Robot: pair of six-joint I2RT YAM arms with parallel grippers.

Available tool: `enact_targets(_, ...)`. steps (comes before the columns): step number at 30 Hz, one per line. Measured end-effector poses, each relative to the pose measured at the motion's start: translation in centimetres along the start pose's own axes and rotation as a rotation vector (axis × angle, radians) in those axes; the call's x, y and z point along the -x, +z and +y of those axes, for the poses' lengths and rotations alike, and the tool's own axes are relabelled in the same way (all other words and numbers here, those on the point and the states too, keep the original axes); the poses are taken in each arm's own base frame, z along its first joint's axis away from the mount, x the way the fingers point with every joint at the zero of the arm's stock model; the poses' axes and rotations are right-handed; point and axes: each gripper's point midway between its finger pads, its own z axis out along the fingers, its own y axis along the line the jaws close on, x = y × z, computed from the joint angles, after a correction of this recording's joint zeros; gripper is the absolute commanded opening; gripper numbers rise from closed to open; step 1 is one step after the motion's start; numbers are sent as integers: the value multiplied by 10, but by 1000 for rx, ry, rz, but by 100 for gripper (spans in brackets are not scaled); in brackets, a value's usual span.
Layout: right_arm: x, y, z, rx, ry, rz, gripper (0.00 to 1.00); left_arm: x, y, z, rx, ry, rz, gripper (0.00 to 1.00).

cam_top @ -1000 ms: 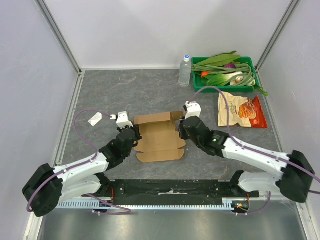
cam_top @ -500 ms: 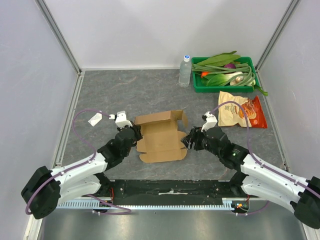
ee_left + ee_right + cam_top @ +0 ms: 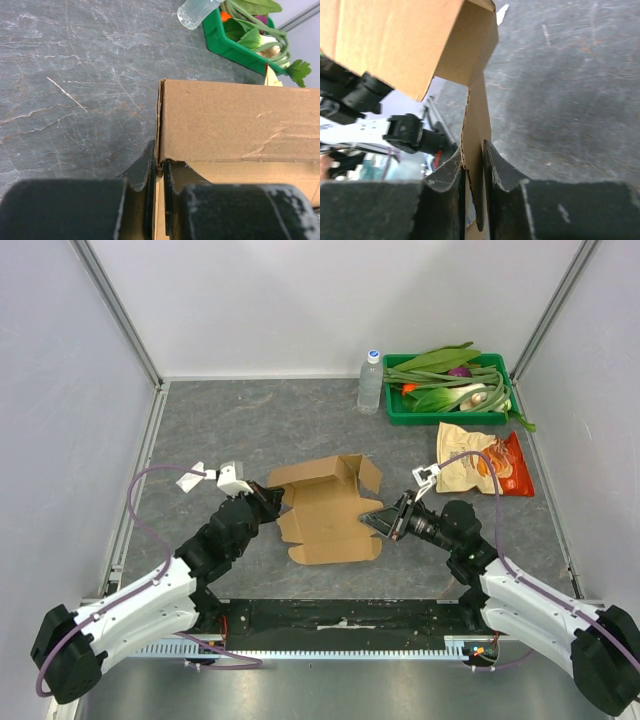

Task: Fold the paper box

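Where jaws pinch it, the paper box (image 3: 330,522) is creased brown cardboard.

Plain brown paper box (image 3: 330,525)

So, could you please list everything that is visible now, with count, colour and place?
paper box: one, brown, half folded, middle of the table between the two arms
bottle: one, clear with a white cap, far side, just left of the tray
tray: one, green, far right corner
vegetables: several, mostly green, in the tray
snack bag: one, orange-tan and red, lying flat in front of the tray
paper scrap: one, white, left of the box
table: one, dark grey
left hand: one, black, closed on the box's left edge
right hand: one, black, closed on a flap at the box's right edge
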Motion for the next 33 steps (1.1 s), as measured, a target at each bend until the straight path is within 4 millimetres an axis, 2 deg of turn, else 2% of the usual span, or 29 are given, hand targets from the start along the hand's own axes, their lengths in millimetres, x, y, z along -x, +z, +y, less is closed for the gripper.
enact_targets(1,0,-2,4,41,12,-9,2,1,-2,-2,-8,-8,1,2)
enact_targets(8,5,-1,41,270,83,2,0,14,-13,-9,-49,-69,-22,2)
enact_targets(9,6,-2,46,296,89,2,7,16,-14,-10,-54,-78,-27,2)
enact_targets(10,7,-3,49,315,94,2,37,18,-16,-11,-59,-84,-31,2)
enact_targets(13,11,-6,58,363,114,7,56,18,-17,-12,-66,-94,-29,2)
enact_targets(14,13,-7,58,366,111,2,58,17,-16,-12,-63,-94,-25,2)
enact_targets(16,11,-6,47,312,98,23,69,14,-15,-9,-50,-89,-12,2)
enact_targets(19,19,-1,24,136,38,36,77,10,-13,-3,-1,-66,11,2)
enact_targets(20,28,-1,18,66,-11,23,79,11,-12,-1,18,-59,13,2)
enact_targets(26,78,-17,25,-125,-283,-8,87,20,-14,9,94,-31,-2,2)
enact_targets(33,105,-30,24,-257,-404,-6,88,27,-18,8,114,-20,1,2)
